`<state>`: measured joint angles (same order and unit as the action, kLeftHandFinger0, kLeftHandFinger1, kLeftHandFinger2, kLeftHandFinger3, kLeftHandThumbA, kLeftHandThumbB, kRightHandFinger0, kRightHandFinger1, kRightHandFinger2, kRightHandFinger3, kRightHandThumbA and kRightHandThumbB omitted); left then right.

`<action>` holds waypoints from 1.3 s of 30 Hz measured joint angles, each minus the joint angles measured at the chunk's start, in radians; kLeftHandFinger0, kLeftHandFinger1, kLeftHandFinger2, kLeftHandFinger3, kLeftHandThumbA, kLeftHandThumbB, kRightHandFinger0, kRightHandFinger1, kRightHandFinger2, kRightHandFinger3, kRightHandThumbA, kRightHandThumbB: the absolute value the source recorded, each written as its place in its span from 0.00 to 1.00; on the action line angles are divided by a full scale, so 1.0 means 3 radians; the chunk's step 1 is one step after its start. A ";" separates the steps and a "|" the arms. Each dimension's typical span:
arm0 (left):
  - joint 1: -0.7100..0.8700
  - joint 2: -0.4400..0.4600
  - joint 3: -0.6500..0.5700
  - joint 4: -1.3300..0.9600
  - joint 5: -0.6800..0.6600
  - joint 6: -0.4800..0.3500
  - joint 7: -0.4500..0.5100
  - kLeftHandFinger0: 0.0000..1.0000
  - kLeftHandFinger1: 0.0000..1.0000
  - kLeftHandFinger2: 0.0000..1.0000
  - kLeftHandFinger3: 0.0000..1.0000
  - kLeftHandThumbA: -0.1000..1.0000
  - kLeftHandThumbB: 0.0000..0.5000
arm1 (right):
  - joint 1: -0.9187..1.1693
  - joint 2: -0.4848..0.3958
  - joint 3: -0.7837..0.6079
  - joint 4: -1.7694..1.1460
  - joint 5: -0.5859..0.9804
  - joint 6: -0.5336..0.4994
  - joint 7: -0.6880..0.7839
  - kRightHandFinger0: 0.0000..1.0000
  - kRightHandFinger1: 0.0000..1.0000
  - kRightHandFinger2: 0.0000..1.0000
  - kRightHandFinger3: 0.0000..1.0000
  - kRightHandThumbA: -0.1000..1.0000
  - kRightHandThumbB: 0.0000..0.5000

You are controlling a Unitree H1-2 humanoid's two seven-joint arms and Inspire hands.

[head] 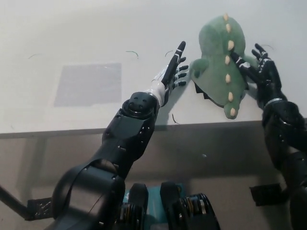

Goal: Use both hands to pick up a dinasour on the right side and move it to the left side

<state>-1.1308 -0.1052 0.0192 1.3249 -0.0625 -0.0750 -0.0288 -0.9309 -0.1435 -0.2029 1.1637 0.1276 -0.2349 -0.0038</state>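
The white bench point(72, 38) has wide open room to the left, where a grey patch point(87, 84) lies; its front edge crosses the picture below. The green dinosaur point(220, 62) lies at the right near that edge, its spiked back running near to far. The left hand point(173, 72), fingers spread and holding nothing, is just beside it. The right hand point(259, 72), fingers spread, touches its other flank.

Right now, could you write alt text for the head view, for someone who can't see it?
A green plush dinosaur lies on a white table between two robot hands. The black right hand touches its right side; the left hand, fingers spread, is just short of its other side.
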 measured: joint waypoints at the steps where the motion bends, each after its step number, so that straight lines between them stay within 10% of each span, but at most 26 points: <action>1: -0.0004 -0.0016 0.0013 0.0007 -0.0001 -0.0006 0.0020 1.00 1.00 1.00 1.00 1.00 0.97 | 0.0000 0.0042 -0.0001 -0.0001 0.0011 -0.0008 -0.0011 1.00 1.00 1.00 1.00 1.00 0.61; 5: -0.0027 -0.0113 0.0084 0.0031 -0.0015 -0.0009 0.0136 1.00 1.00 1.00 1.00 1.00 1.00 | 0.0005 0.0168 0.0000 -0.0048 0.0045 -0.0054 -0.0018 1.00 1.00 1.00 1.00 1.00 0.73; 14: -0.0116 -0.0183 0.0162 0.0109 -0.0069 -0.0013 0.0188 1.00 1.00 1.00 1.00 1.00 0.87 | 0.0005 0.0242 0.0093 -0.0308 0.0027 -0.0064 -0.0081 1.00 1.00 1.00 1.00 1.00 0.57; 27: -0.0183 -0.0209 0.0194 0.0120 -0.0120 -0.0019 0.0128 1.00 1.00 1.00 1.00 1.00 0.68 | 0.0004 0.0200 0.0170 -0.0426 -0.0011 -0.0068 -0.0184 1.00 1.00 1.00 1.00 1.00 0.67; 30: -0.0182 -0.0205 0.0201 0.0120 -0.0130 -0.0020 0.0108 1.00 1.00 1.00 1.00 1.00 0.68 | 0.0008 0.0208 0.0187 -0.0446 -0.0027 -0.0067 -0.0226 1.00 1.00 1.00 1.00 1.00 0.48; 39: -0.0156 -0.0176 0.0209 0.0122 -0.0149 -0.0021 0.0080 1.00 1.00 1.00 1.00 1.00 0.71 | 0.0014 0.0256 0.0220 -0.0447 -0.0046 -0.0093 -0.0262 1.00 1.00 1.00 1.00 1.00 0.35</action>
<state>-1.1777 -0.1580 0.0819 1.3615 -0.1071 -0.0812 -0.0048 -0.9267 -0.0666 -0.1369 1.0298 0.1138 -0.2628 -0.0823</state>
